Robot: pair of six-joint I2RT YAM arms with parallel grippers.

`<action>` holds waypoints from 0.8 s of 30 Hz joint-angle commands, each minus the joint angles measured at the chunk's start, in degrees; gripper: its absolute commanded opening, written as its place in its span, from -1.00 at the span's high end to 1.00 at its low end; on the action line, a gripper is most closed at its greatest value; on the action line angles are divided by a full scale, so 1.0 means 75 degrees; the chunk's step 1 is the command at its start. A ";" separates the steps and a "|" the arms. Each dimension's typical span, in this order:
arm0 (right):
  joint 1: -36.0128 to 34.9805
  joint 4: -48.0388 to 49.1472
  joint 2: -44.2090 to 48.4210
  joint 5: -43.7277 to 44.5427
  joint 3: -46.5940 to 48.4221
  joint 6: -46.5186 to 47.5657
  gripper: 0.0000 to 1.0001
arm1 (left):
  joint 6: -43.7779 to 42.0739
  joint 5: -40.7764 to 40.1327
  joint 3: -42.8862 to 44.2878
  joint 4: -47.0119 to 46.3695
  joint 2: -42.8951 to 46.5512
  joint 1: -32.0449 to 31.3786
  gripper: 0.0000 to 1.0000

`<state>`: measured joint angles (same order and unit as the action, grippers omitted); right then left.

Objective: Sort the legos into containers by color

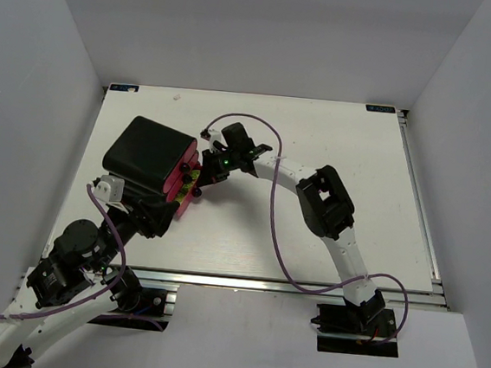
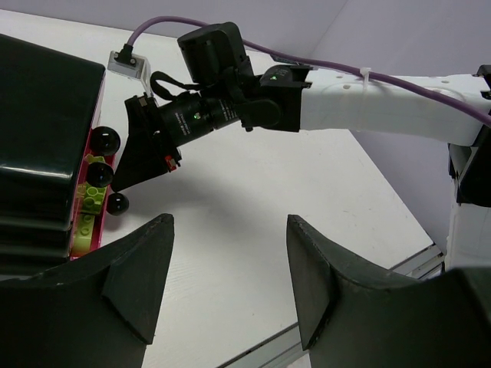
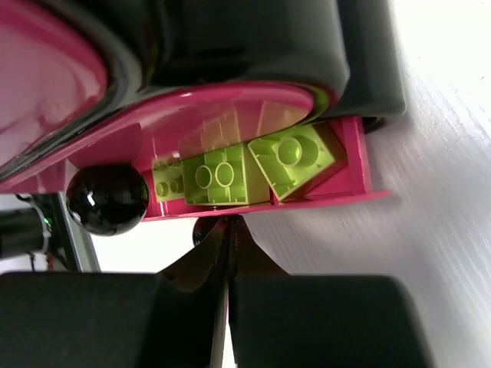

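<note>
The black cabinet stands at the table's left middle, its magenta drawers facing right. In the right wrist view one drawer is part way out and holds lime bricks, with a round black knob to the left. My right gripper is shut with nothing between its fingers, its tips against that drawer's front edge; it also shows in the top view. My left gripper is open and empty over bare table, in front of the drawers. No red or dark green bricks show.
The right arm and its purple cable reach across the table in front of the left gripper. The left arm sits close below the cabinet. The table's near metal edge runs along the front.
</note>
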<state>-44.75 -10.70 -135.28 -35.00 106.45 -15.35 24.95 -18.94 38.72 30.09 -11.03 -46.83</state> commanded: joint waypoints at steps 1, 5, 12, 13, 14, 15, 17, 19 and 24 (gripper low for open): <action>-0.0010 0.1331 0.0096 -0.0384 -0.0340 -0.0927 1.00 | -0.0010 -0.0053 -0.0018 0.0078 -0.0030 0.0045 -0.41; 0.0014 0.1906 0.0050 -0.0278 -0.0448 -0.1524 1.00 | -0.0010 -0.0065 -0.0018 0.0067 -0.0018 0.0045 -0.41; 0.0060 0.2621 -0.0138 -0.0231 -0.0647 -0.2615 1.00 | -0.0010 -0.0065 -0.0030 0.0078 -0.0030 0.0045 -0.40; 0.0072 0.2657 -0.0173 -0.0208 -0.0659 -0.2698 1.00 | -0.0022 -0.0065 -0.0030 0.0055 -0.0030 0.0045 -0.40; 0.0072 0.2738 -0.0196 -0.0208 -0.0670 -0.2745 1.00 | -0.0022 -0.0076 -0.0030 0.0067 -0.0041 0.0045 -0.40; 0.0084 0.2797 -0.0231 -0.0231 -0.0682 -0.2908 1.00 | -0.0022 -0.0065 -0.0030 0.0078 -0.0053 0.0045 -0.40; 0.0072 0.2926 -0.0267 -0.0231 -0.0694 -0.3003 1.00 | -0.0022 -0.0065 -0.0030 0.0078 -0.0030 0.0045 -0.40; 0.0107 0.2938 -0.0314 -0.0231 -0.0694 -0.3050 1.00 | -0.0010 -0.0076 -0.0030 0.0078 -0.0065 0.0045 -0.40; 0.0189 0.2997 -0.0419 -0.0161 -0.0670 -0.3074 1.00 | -0.0010 -0.0088 -0.0041 0.0078 -0.0065 0.0045 -0.40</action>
<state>-43.88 8.16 -137.56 -36.18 101.41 -37.23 24.93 -19.03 38.72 30.09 -11.03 -46.83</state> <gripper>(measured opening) 0.012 0.701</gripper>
